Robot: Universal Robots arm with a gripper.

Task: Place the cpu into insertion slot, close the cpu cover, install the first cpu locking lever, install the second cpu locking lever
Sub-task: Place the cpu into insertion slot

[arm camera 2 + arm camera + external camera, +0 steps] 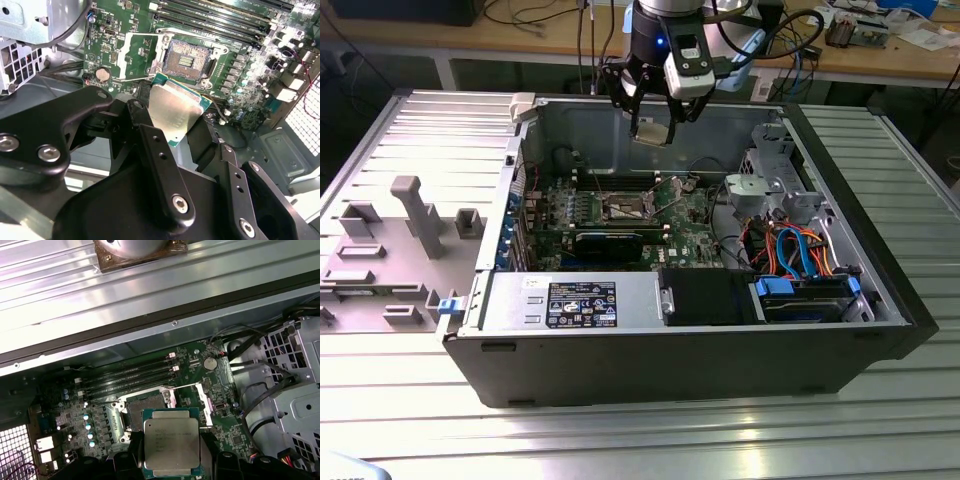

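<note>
My gripper (652,128) hangs above the open computer case, shut on the cpu (651,133). In both wrist views the cpu (177,111) (171,442) shows its pale silvery face between the black fingers (156,152). The chip sits tilted in the second wrist view. The insertion slot (186,61) (146,407) lies below on the green board, its dark centre uncovered, and the held chip hides part of it in the first wrist view. The slot (627,208) is lower and nearer than the gripper in the exterior view. The cpu cover (134,56) (202,402) is swung open beside the slot.
Long memory slots (220,15) (130,376) run beside the socket. A long black card (610,240), the power supply (580,300), a drive cage (775,185) and blue and orange cables (790,255) crowd the case. A grey panel with fixtures (410,215) lies at the exterior view's left.
</note>
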